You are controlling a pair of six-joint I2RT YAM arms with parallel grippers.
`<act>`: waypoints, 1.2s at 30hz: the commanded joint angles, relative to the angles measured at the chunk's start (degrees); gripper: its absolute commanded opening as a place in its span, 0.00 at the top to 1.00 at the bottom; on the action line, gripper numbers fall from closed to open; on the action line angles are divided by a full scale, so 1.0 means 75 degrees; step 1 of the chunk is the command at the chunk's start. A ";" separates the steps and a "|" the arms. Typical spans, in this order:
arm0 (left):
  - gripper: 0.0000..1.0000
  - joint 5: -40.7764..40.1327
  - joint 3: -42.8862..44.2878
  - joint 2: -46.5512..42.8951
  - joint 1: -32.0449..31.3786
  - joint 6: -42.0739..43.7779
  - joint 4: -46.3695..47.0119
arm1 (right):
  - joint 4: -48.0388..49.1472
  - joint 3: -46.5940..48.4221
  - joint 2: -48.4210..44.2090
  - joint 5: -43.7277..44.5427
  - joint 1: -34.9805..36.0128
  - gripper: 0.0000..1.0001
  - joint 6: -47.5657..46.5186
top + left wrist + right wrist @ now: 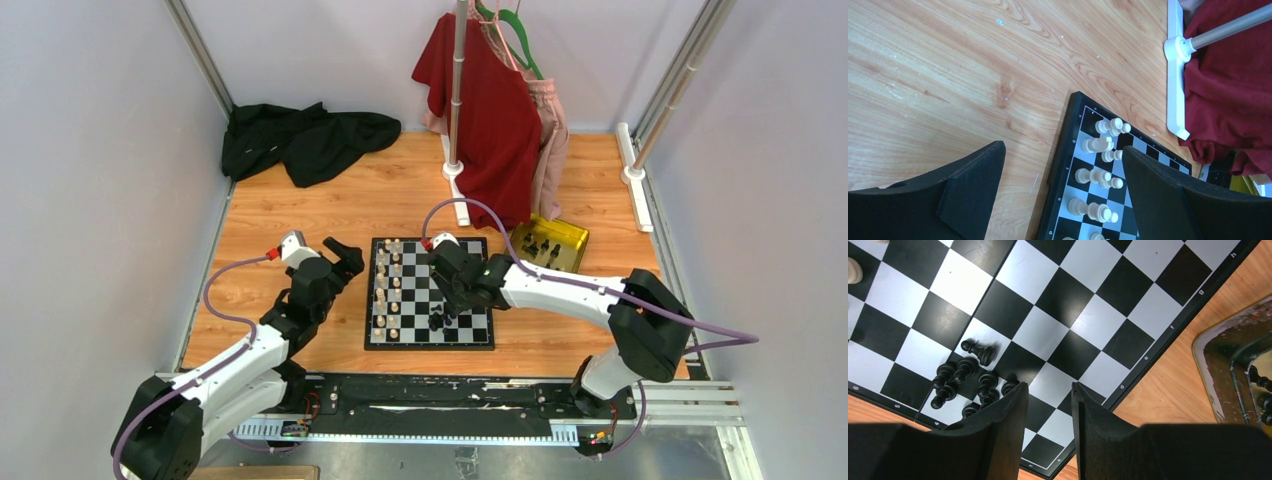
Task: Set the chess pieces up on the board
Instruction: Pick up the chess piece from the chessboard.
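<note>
The board [430,343] lies flat on the wooden table between the arms. Cream-white chess pieces [388,290] stand in two columns along its left side, and the left wrist view shows them [1095,175] too. Several black chess pieces [968,380] huddle on squares near the board's [1083,315] front edge. My right gripper [1049,386] hovers open just right of them, nothing between its fingers. My left gripper [1063,148] is wide open above the table, left of the board, holding nothing. From above, the left gripper [350,260] sits left of the board and the right gripper [450,308] over the black cluster [437,322].
A shiny yellow-gold tray [572,238] holding more black pieces [540,247] sits off the board's far right corner; its rim [1208,365] is visible from the right wrist. A garment rack with a red shirt [495,110] stands behind on a white base [1175,75]. Black cloth [300,135] lies far left.
</note>
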 commanded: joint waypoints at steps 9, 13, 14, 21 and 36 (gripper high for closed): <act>0.07 -0.0244 -0.0194 -0.0090 0.0056 0.0111 -0.0039 | -0.0066 0.0213 -0.0028 -0.0177 0.0444 0.59 0.0127; 0.07 -0.0255 -0.0236 -0.0088 0.0055 0.0088 -0.0033 | -0.0047 0.0194 0.0004 -0.0203 0.0510 0.59 0.0160; 0.07 -0.0261 -0.0247 -0.0094 0.0064 0.0079 -0.0037 | -0.0031 0.0185 0.0016 -0.0211 0.0535 0.59 0.0171; 0.07 -0.0280 -0.0299 -0.0128 0.0055 0.0067 -0.0036 | 0.0001 0.0132 0.0031 -0.0241 0.0571 0.59 0.0240; 0.07 -0.0335 -0.0372 -0.0148 0.0055 0.0018 -0.0028 | 0.0135 -0.0104 0.0089 -0.0300 0.0584 0.62 0.0376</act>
